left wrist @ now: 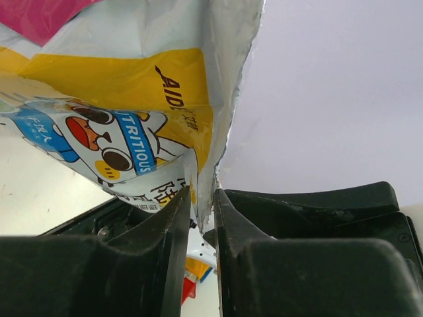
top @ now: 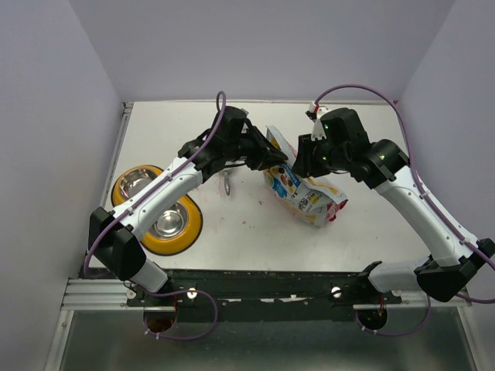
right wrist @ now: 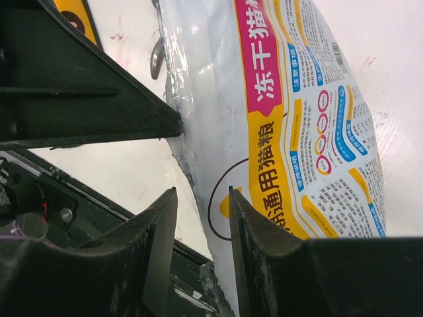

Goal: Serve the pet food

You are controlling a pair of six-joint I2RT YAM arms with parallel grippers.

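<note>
Pale lilac walls box in a white table. From above, a yellow double-bowl feeder sits at the left edge. Both of its steel bowls look bare, with no kibble in them that I can make out. A silver scoop lies on the table between the feeder and the bag, apart from both. The yellow-white cartoon-printed bag lies right of centre, its top end lifted toward the two arms. The left gripper and right gripper meet there, close together.

On the left wrist view, the left gripper has its jaws nearly together, pinched on the torn silvery edge of the bag, which hangs above the fingers.

On the right wrist view, the right gripper has its jaws partly apart, with the pale side seam of the bag running between them. One finger lies against the film, but a strip of table shows beside the other, so I cannot tell whether it grips. A dark wedge at upper left, probably the other arm's finger, touches the same seam.

No pet food shows anywhere; it is presumably inside the bag. Serving has barely started. The mouth is being worked open, and scooping or pouring into the bowls is all left to do.
</note>
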